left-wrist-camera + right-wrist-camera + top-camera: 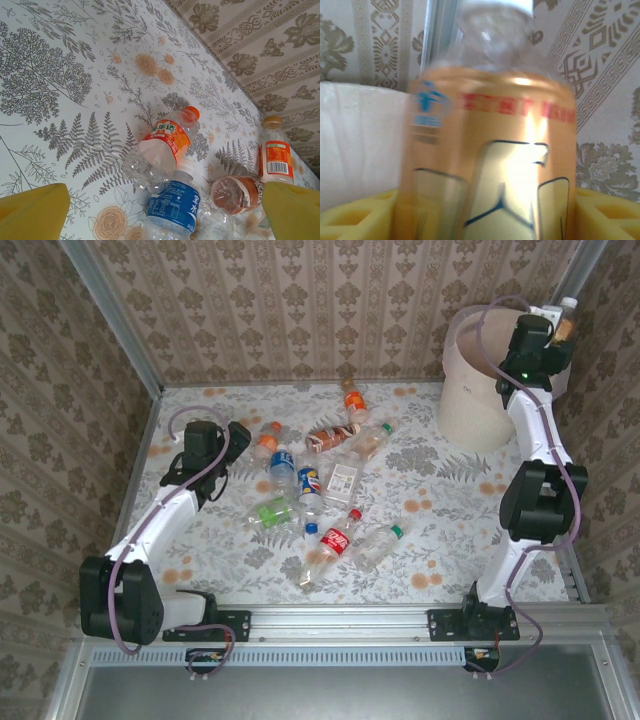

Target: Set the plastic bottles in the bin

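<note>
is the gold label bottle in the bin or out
Out: the gold label bottle stands cap-up between the fingers of the right claw, above the rim of the bin. Whether it is gripped, cannot tell.

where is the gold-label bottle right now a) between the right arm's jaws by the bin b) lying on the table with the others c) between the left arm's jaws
a: the gold-label bottle is between the right arm's jaws, with the white bin just behind it.
</note>
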You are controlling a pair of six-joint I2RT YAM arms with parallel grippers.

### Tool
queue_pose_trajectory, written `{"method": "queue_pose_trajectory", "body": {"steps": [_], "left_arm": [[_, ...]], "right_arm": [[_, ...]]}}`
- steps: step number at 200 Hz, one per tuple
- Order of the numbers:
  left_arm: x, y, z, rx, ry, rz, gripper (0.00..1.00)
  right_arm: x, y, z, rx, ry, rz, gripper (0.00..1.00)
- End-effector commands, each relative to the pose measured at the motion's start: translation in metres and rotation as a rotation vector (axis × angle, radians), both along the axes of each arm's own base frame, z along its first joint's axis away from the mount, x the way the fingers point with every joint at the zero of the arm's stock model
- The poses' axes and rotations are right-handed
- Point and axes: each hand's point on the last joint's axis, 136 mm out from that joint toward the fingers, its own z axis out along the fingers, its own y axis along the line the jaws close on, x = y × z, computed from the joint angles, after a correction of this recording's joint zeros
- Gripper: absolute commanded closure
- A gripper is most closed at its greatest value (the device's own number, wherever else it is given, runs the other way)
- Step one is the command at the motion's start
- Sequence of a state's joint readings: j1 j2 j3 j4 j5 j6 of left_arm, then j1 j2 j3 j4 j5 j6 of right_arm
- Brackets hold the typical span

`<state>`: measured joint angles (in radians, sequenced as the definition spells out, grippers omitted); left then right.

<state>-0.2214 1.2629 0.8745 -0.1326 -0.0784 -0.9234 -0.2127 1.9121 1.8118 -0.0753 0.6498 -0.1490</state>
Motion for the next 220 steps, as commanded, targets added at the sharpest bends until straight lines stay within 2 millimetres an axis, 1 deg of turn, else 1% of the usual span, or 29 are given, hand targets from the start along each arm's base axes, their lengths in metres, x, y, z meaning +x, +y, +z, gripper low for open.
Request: {"method": "queue_pose_trajectory", "body": {"steps": [1,28,49,63,83,115,124,143,170,184,191,213,220], "left_arm": [[-0.001,0.004,-0.006,0.008,0.021,0.017,0.00],[0.000,0.004,-0.008,0.004,0.029,0.016,0.00],[-0.001,0.005,-0.008,0.014,0.032,0.017,0.00],[-0.001,0.006,-0.008,0.019,0.033,0.025,0.00],[-0.001,0.007,-0.010,0.021,0.036,0.032,0.00],[0.001,0.006,-0.014,0.022,0.050,0.030,0.00],[0.001,0.006,-0.015,0.023,0.053,0.026,0.00],[0.003,0.004,-0.015,0.030,0.058,0.010,0.00],[0.007,-0.002,-0.011,0.041,0.039,-0.033,0.00],[0.008,-0.005,-0.009,0.050,0.032,-0.061,0.00],[0.008,-0.006,-0.010,0.056,0.036,-0.072,0.00],[0.007,-0.007,-0.012,0.069,0.045,-0.091,0.00],[0.007,-0.008,-0.012,0.070,0.045,-0.095,0.00]], "right_arm": [[0.000,-0.010,-0.011,0.023,0.056,-0.051,0.23],[0.000,-0.014,-0.014,0.032,0.068,-0.082,0.20],[-0.002,-0.012,-0.010,0.045,0.062,-0.075,0.18],[-0.003,-0.006,-0.006,0.060,0.052,-0.043,0.17],[-0.006,0.006,0.005,0.096,0.021,0.021,0.15],[-0.018,0.023,0.027,0.161,-0.036,0.098,0.14],[-0.020,0.026,0.030,0.177,-0.042,0.112,0.13],[-0.025,0.039,0.037,0.215,-0.060,0.165,0.12],[-0.032,0.056,0.045,0.272,-0.076,0.226,0.09],[-0.036,0.070,0.050,0.305,-0.085,0.263,0.06],[-0.038,0.080,0.050,0.322,-0.089,0.289,0.00],[-0.049,0.106,0.048,0.366,-0.094,0.341,0.00],[-0.053,0.114,0.044,0.383,-0.096,0.350,0.00]]}}
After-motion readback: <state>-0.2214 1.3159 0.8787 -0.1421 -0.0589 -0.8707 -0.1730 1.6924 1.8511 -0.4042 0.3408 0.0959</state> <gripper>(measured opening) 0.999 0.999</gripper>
